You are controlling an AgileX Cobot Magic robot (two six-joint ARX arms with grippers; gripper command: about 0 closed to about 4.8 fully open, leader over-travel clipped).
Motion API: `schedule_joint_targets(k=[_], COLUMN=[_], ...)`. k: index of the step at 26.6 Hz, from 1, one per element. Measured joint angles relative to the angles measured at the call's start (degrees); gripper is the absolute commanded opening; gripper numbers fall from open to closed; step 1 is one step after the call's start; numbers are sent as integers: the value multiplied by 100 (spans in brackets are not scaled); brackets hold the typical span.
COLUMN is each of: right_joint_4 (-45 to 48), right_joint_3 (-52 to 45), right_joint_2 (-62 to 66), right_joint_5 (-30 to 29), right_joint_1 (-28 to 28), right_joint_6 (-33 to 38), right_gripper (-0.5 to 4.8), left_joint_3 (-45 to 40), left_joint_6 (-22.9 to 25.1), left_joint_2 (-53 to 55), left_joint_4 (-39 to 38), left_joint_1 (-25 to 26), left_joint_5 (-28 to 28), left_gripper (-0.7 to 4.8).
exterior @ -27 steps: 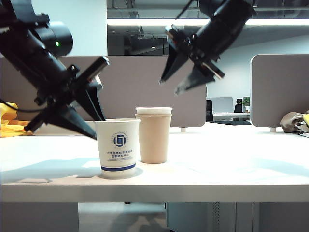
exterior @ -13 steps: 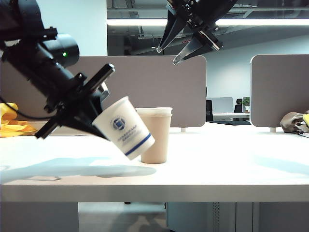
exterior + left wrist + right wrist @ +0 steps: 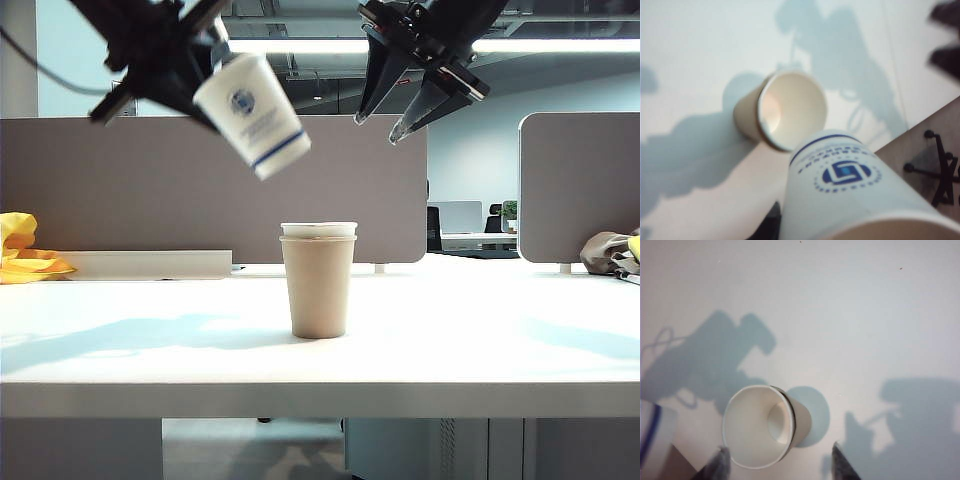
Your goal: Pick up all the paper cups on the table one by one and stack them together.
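Observation:
A white paper cup with a blue logo hangs tilted high above the table, with my left gripper shut on its rim end. In the left wrist view that cup fills the near part, and one dark finger shows beside it. Below stands a tan paper cup with a white cup's rim nested in its top; the same pair appears as the stack and the stack. My right gripper is open, high above and right of the stack, its jaws empty.
Grey partition panels stand behind the table. A yellow item lies at the far left and a cloth bundle at the far right. A chair base sits on the floor past the table edge.
My left gripper closed on the logo cup that stood beside the tan one, tilted it and lifted it high. The right gripper rose and stayed open.

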Motion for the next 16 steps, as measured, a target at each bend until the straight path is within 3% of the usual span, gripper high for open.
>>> schedule_joint_targets(k=[16], right_joint_4=[-168], right_joint_3=[2], right_joint_2=[-420], right_joint_5=[57], right_joint_1=[-7], right_joint_6=[0], right_gripper=[241], left_joint_3=[369], left_joint_6=[-227], left_joint_2=[962], left_joint_4=[892], left_joint_1=[-310], left_joint_5=[52], left_gripper=[-6])
